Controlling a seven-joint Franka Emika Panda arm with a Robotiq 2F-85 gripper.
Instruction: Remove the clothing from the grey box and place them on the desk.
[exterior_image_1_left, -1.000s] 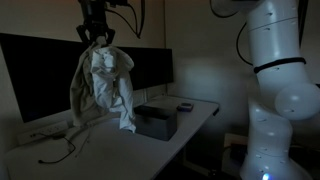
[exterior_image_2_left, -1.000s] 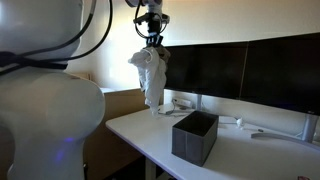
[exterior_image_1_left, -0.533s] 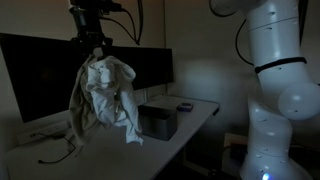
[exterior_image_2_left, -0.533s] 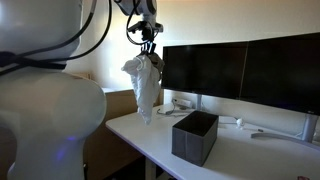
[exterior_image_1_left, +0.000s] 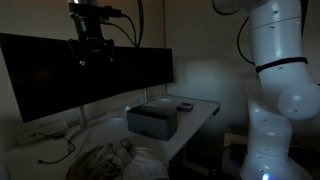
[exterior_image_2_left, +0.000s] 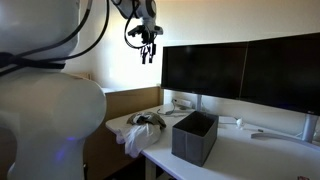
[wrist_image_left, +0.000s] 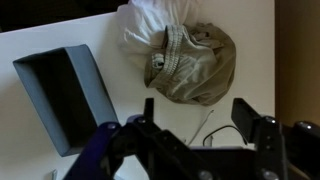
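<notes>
The clothing lies in a crumpled heap on the desk, beige and white, next to the grey box. The wrist view looks straight down on the clothing and on the dark grey box, whose inside is dark. My gripper hangs high above the desk in front of the monitors, also seen as the gripper and from the wrist as the gripper. Its fingers stand wide apart with nothing between them.
Wide black monitors stand along the back of the desk. Cables trail on the desk near the heap, and a small dark object lies beyond the box. The robot's white body fills one side.
The gripper has opened and the clothing, which hung from it, has dropped onto the desk beside the box. The gripper stays high.
</notes>
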